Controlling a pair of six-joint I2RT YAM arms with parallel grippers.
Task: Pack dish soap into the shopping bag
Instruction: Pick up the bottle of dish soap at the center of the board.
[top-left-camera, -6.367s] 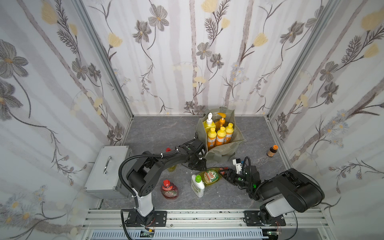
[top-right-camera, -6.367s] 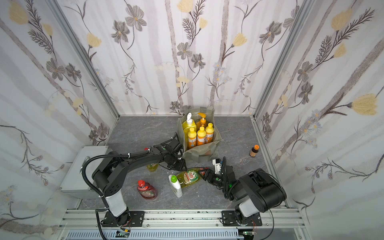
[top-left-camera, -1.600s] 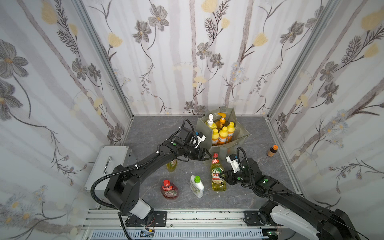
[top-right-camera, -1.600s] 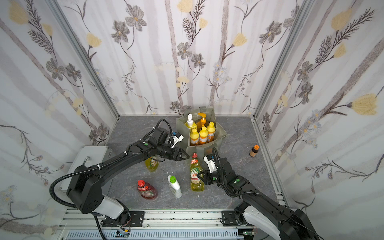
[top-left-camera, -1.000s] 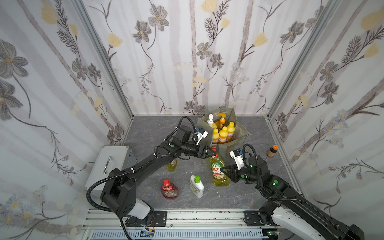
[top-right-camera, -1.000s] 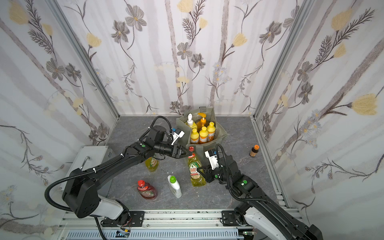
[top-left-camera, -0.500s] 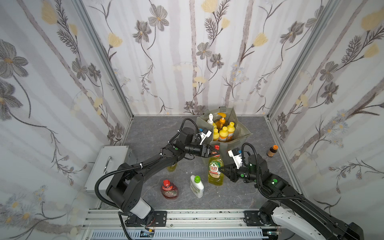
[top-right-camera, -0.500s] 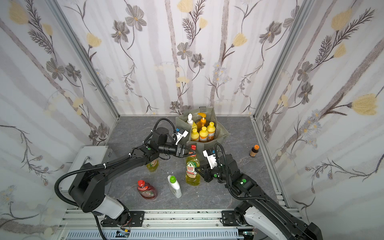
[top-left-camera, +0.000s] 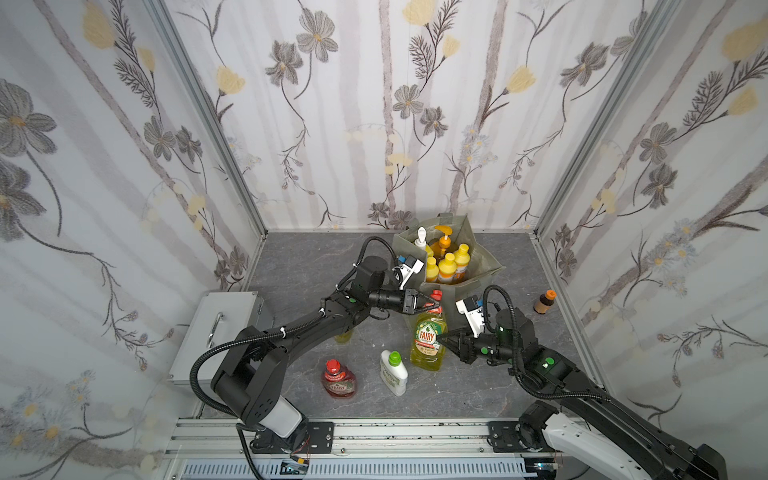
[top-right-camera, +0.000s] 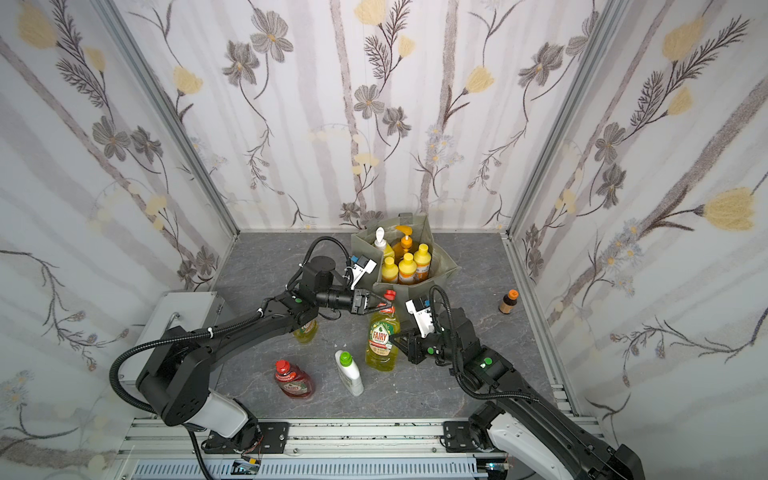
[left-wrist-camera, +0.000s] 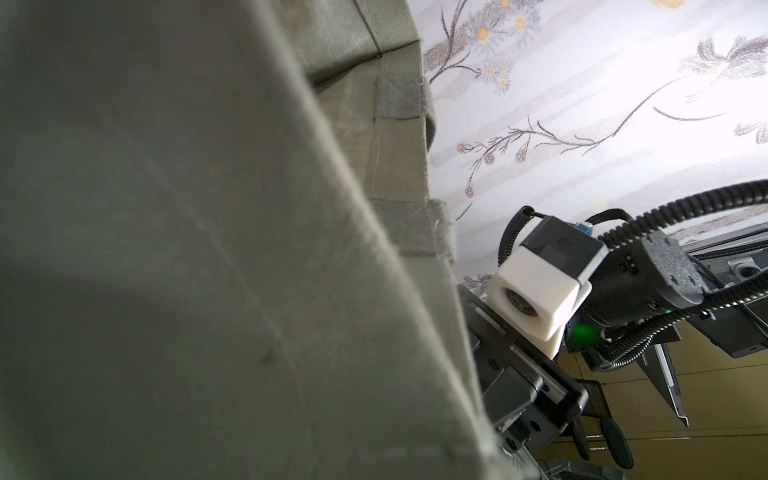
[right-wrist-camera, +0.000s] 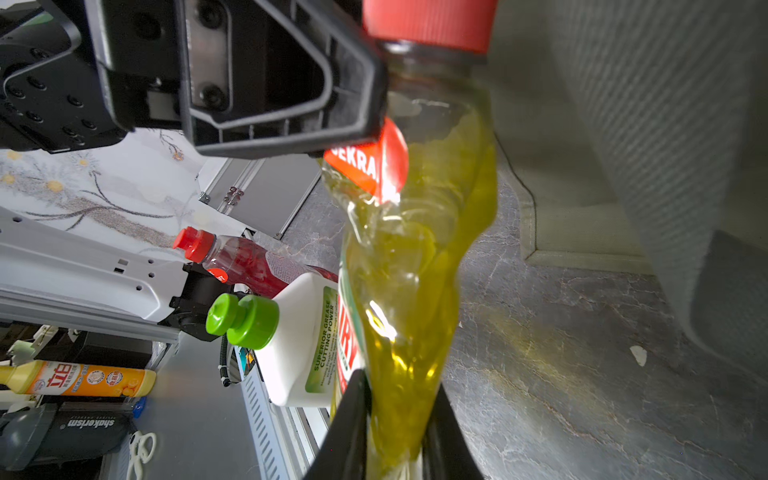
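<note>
Right wrist view: the right gripper (right-wrist-camera: 392, 399) pinches the lower body of the yellow-green, red-capped plastic dish soap bottle (right-wrist-camera: 415, 270), which is upright. The left gripper (top-left-camera: 432, 306) is set about the bottle's neck under the cap; whether it clamps cannot be told. The bottle is outside the grey-green fabric shopping bag (top-left-camera: 478, 266), just before its front wall. Step judged: handover between arms. Next move calls for a secure neck grip, release below, then a lift over the rim.
</note>
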